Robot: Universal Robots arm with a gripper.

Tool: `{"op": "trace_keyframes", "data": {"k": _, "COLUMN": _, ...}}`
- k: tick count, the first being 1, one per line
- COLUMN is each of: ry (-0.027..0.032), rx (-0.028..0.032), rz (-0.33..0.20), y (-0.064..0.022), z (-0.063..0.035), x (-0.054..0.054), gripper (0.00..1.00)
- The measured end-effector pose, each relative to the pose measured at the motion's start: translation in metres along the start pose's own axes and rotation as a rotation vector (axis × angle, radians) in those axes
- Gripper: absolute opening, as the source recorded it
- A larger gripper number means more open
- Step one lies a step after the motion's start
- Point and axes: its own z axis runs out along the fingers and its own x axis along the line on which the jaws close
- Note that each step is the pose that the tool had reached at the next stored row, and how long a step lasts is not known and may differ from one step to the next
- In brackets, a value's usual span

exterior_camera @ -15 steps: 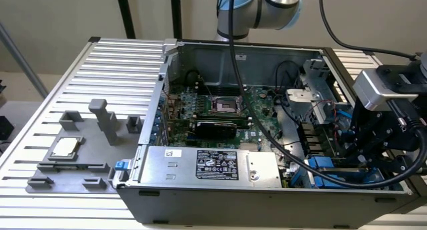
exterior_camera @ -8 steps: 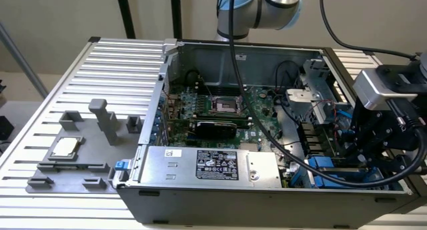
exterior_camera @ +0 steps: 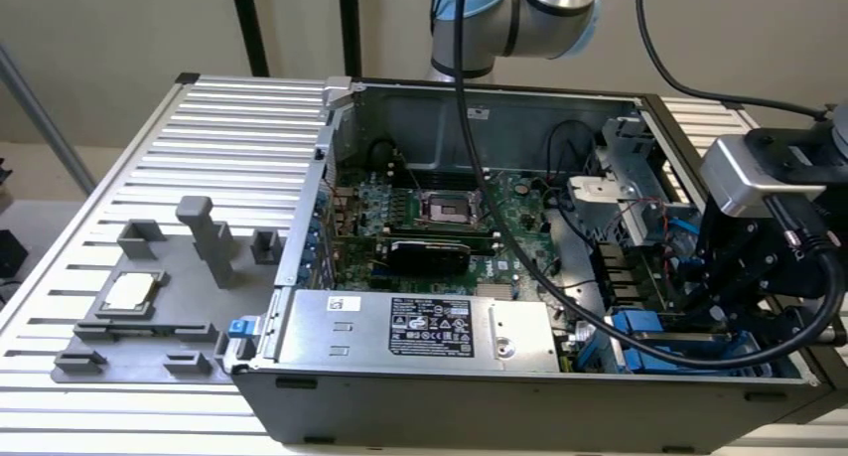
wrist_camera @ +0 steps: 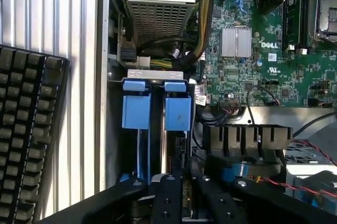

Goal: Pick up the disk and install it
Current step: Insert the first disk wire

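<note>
The disk stands on edge in the drive bay at the case's front corner, its blue carrier end facing the wrist camera. A second blue carrier sits right beside it at the same level. My gripper is directly over the bay, in line with the disk's long edge. In the exterior view my gripper reaches down into the case at the exterior view's right, just above the blue carriers.
The open computer case holds a motherboard, a silver box with a black label and black cables. A grey fixture with a small silver chip lies at the exterior view's left. A black keyboard lies beside the case.
</note>
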Motion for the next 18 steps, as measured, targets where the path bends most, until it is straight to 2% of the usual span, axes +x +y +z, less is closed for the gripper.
{"op": "trace_keyframes", "data": {"k": 18, "ry": -0.0001, "rx": 0.0031, "rz": 0.041, "y": -0.0013, "z": 0.0043, "x": 0.0003, "gripper": 0.16}}
